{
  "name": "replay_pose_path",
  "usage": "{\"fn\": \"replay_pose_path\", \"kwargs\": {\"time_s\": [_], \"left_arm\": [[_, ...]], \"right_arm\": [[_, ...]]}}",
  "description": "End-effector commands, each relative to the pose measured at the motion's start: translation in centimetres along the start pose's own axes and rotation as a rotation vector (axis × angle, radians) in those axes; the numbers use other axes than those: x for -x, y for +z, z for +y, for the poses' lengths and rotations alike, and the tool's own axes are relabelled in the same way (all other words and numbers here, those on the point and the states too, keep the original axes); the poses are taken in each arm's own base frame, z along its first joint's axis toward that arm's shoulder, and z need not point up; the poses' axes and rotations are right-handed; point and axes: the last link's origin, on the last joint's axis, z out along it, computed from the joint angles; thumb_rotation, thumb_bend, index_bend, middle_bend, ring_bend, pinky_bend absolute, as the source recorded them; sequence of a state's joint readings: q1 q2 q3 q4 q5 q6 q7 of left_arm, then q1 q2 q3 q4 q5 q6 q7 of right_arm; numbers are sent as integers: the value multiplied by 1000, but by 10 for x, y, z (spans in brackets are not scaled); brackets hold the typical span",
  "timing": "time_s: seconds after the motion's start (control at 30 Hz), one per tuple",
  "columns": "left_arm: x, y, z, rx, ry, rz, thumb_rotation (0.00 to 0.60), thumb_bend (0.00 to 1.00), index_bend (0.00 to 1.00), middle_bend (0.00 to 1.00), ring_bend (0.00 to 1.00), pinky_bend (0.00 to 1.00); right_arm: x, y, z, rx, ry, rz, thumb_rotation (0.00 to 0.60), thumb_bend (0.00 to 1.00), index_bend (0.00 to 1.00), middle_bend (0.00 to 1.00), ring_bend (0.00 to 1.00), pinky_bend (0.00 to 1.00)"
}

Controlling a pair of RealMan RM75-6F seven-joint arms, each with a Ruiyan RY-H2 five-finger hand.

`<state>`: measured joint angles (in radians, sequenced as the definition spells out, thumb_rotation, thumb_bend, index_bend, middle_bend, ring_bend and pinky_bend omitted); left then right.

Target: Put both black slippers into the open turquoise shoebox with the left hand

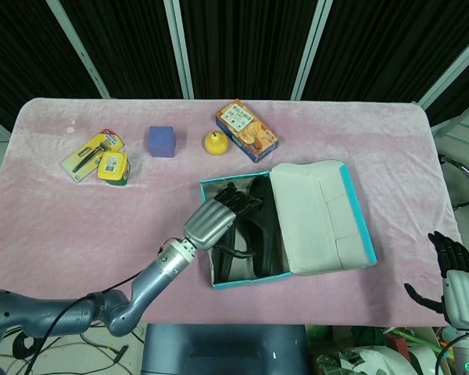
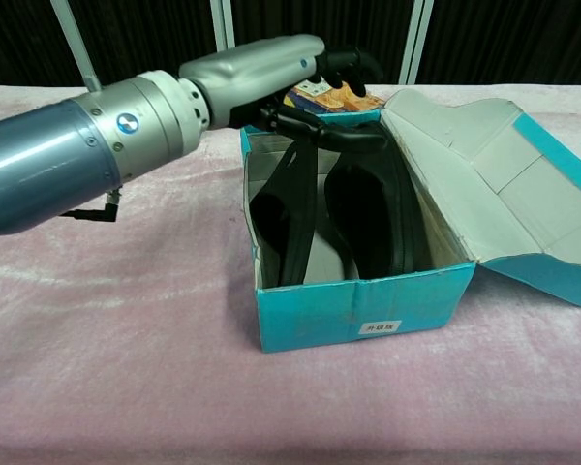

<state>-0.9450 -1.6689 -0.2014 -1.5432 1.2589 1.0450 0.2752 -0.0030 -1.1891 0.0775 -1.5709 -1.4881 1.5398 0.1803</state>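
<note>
The pink-clothed table [image 1: 78, 226] carries the turquoise shoebox [image 1: 289, 273], its lid [image 1: 316, 215] flung open toward the robot's right; both black slippers [image 1: 262, 234] lie inside, side by side, long axes running from near wall to far wall; the left hand [image 1: 211, 220] hovers above the box's far left corner, slippers below its fingers [image 2: 344, 60], which curl loosely and, as far as the chest view shows, grasp nothing; the right hand [image 1: 452, 273] hangs off the table's edge, fingers spread, far from the box.

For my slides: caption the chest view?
Left hand above the turquoise shoebox, both black slippers inside.
</note>
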Motion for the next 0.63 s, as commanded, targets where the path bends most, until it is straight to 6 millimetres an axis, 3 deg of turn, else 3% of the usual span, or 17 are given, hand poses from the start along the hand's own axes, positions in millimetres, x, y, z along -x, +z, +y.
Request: {"fn": "replay_pose_path", "kwargs": {"time_s": [0.03,0.1,0.23,0.3,0.4,0.63], "left_arm": [[-13,-16,-12,-32,4,44,143,22,127,181,119,129],[-22,-33,-25,-79,19,79,171,22,139,184,119,120],[-40,-73,-51,-191,57,127,348,22,147,185,119,110],[-48,-96,-64,-256,81,157,397,22,146,184,119,105],[-57,-140,-80,-374,111,189,405,22,146,184,119,97],[-60,-214,-98,-573,129,218,411,22,144,179,119,74]], "right_arm": [[0,1,0,0,-1,-1,600,111,34,46,0,5],[0,2,1,-1,-2,-3,600,110,34,46,0,5],[-1,4,2,-8,-13,-7,600,110,34,46,0,5],[-1,5,1,-15,-20,-8,600,110,33,46,0,5],[-1,8,-2,-29,-34,-9,600,111,26,45,0,5],[2,10,-7,-45,-67,-14,600,111,22,32,0,5]]}}
